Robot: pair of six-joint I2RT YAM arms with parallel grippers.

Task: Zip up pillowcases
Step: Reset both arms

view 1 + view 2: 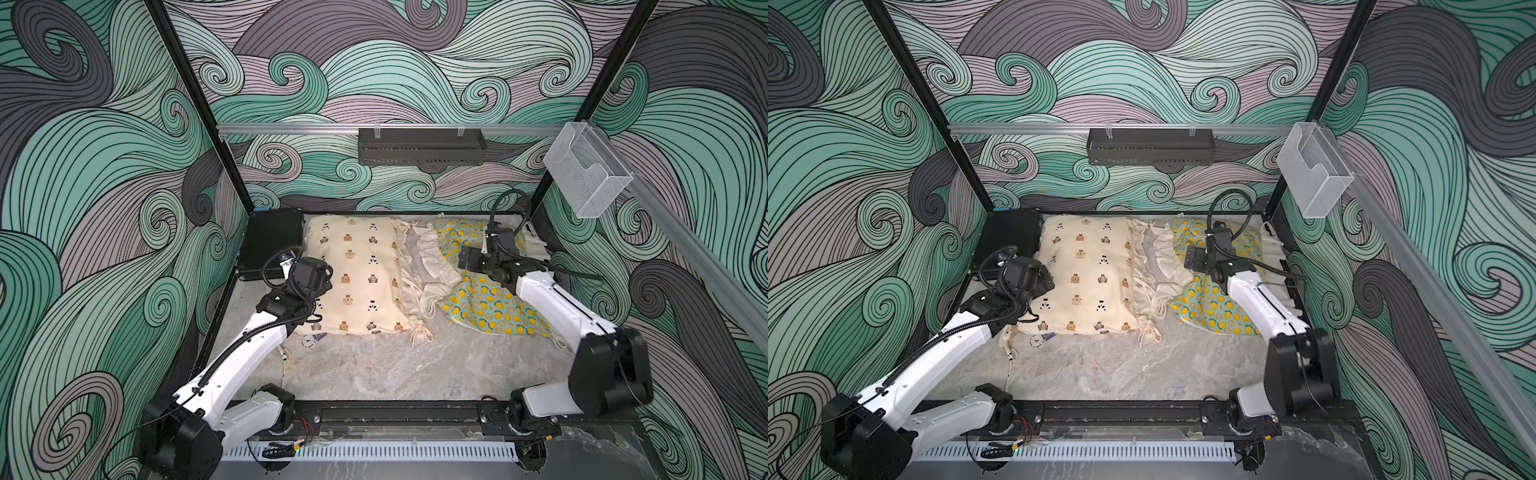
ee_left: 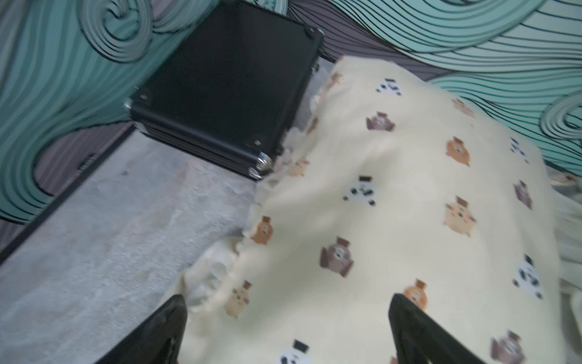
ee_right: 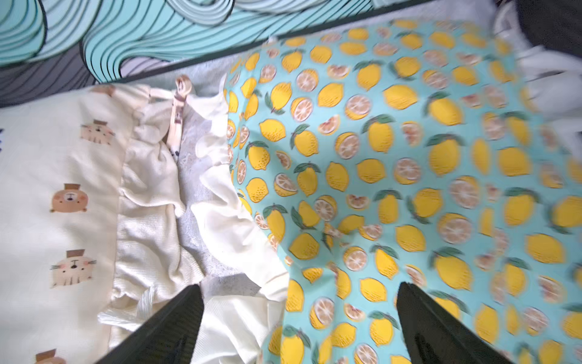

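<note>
A: Left jaws?
B: Spread wide, gripping nothing. The cream pillowcase [image 2: 393, 220] lies just under and ahead of them.
A: Right jaws?
B: Also spread and empty. The teal pillowcase [image 3: 409, 173] lies under and ahead of them.

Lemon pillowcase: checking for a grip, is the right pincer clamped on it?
No, the right pincer hangs open above the lemon pillowcase, gripping nothing.

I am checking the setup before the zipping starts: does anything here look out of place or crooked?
Yes. The lemon pillow lies askew, turned at an angle to the bear pillow, which lies square to the table. The bear pillow's ruffle bunches on the side toward the lemon pillow. Nothing looks spilled or torn.
</note>
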